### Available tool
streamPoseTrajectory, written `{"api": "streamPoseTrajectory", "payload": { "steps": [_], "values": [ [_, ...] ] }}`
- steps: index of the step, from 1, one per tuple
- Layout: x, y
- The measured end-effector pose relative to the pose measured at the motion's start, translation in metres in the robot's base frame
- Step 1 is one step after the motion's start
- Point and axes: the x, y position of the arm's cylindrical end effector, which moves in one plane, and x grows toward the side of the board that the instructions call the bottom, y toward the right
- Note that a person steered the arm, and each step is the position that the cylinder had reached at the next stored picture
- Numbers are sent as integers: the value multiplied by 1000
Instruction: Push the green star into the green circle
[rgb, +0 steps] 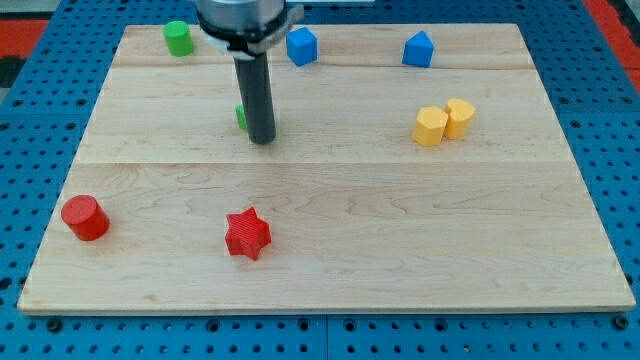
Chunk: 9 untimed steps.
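Note:
The green star (241, 116) sits left of centre near the view's top, mostly hidden behind my rod; only a green sliver shows at the rod's left. My tip (262, 139) rests on the board right against the star, at its lower right side. The green circle (178, 38), a short cylinder, stands near the board's top left corner, up and to the left of the star and apart from it.
Two blue blocks stand along the top edge (301, 46) (419, 49). Two yellow blocks (444, 121) touch each other at the right. A red cylinder (85, 218) is at the lower left and a red star (247, 233) at bottom centre.

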Motion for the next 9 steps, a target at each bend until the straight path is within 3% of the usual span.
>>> {"api": "streamPoseTrajectory", "payload": {
  "steps": [1,2,9],
  "values": [
    [-38,-1],
    [-47,9],
    [-79,-30]
  ]
}}
